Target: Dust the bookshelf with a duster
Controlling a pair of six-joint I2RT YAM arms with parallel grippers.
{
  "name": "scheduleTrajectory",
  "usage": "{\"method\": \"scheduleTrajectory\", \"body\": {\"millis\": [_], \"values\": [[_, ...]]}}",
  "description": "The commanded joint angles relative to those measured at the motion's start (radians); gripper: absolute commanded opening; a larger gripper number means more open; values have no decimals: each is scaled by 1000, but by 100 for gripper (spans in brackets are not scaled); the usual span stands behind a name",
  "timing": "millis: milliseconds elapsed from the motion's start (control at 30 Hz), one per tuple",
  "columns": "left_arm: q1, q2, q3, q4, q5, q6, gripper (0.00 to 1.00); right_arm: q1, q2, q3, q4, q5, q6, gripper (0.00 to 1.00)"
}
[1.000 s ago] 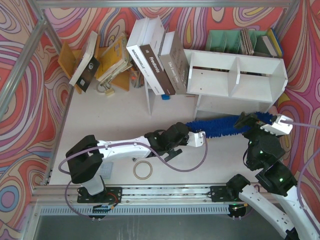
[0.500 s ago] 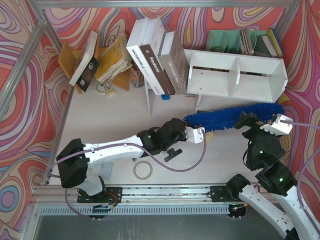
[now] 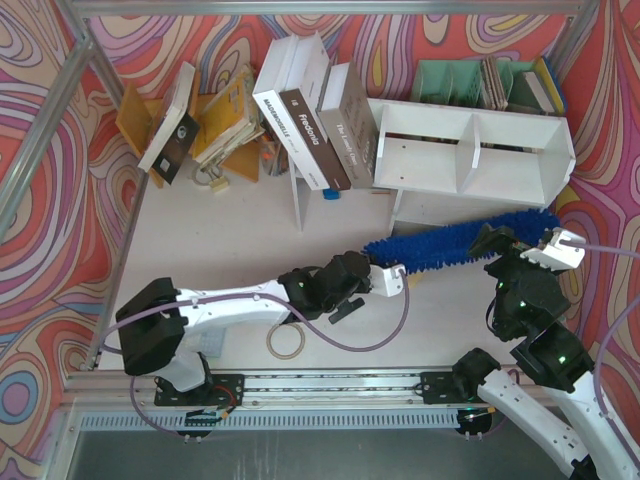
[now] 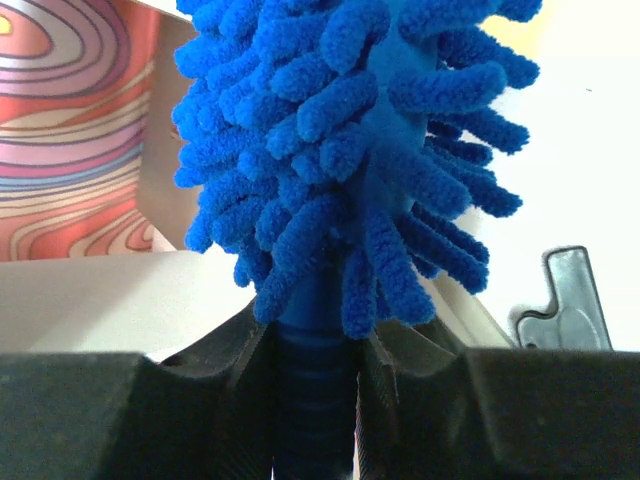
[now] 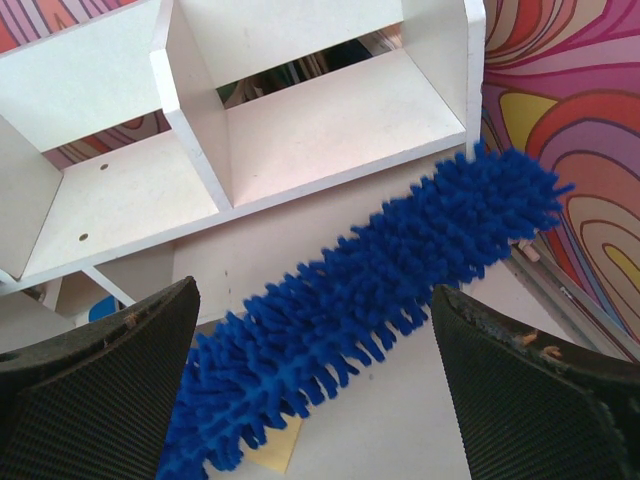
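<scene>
Duster (image 3: 460, 240), bright blue with shaggy noodle-like strands, stretches low over the bench (image 3: 230, 240) just in front of the bookshelf (image 3: 520, 185), a white two-tier unit whose upper tier is split by a central divider. The left pincer (image 3: 403, 273) is clamped tight on the slim ribbed handle right where the strands begin. This grip probably lets the whole fluffy head reach forward and sweep along the boards. The head slants up and to the right, and its far tip is close to the shelf unit's right front corner. Whether any strands touch the white board cannot be told. The right pincer (image 3: 512, 243) hovers near the head with its jaws wide apart and nothing in them, seemingly just standing by. From the right wrist camera, the blue head crosses the gap ahead of those open jaws, with the bare compartments beyond. A small black tool (image 3: 345, 305) and a ring of tape (image 3: 285, 340) lie on the bench near the left arm. Leaning books (image 3: 300, 115) stand left of the shelf unit. One white spine appears to read "MADEMOISELLE", a dark spine beside it starts "Fred", and the other titles are too small to read. A pale green file organiser (image 3: 455, 80) sits behind the shelf unit. No brand or label shows on the duster or the shelf.
</scene>
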Motion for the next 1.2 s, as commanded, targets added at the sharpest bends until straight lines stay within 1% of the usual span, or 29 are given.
{"method": "scheduleTrajectory", "body": {"millis": [0, 167, 300, 467, 600, 733, 833, 1000, 1167], "values": [[-18, 59, -43, 70, -99, -65, 0, -2, 1, -8, 43, 11, -13, 86], [-26, 81, -52, 86, -103, -88, 0, -1, -9, -12, 41, 12, -15, 86], [-31, 54, -52, 85, -116, -89, 0, -1, -12, -12, 43, 14, -15, 86], [-47, -35, -75, 71, -152, -96, 0, -1, -14, -14, 43, 14, -15, 86], [-67, -139, -113, 50, -201, -107, 0, -1, -15, -15, 49, 10, -18, 86], [-92, -235, -133, 2, -230, -132, 0, -1, -6, -15, 54, 3, -19, 86], [-111, -280, -149, -36, -261, -149, 0, -2, -4, -15, 56, 1, -20, 86], [-121, -287, -188, -106, -281, -200, 0, -1, -5, -15, 58, 3, -21, 86], [-122, -270, -210, -162, -275, -293, 0, -2, -1, -15, 59, 2, -21, 86]]}}
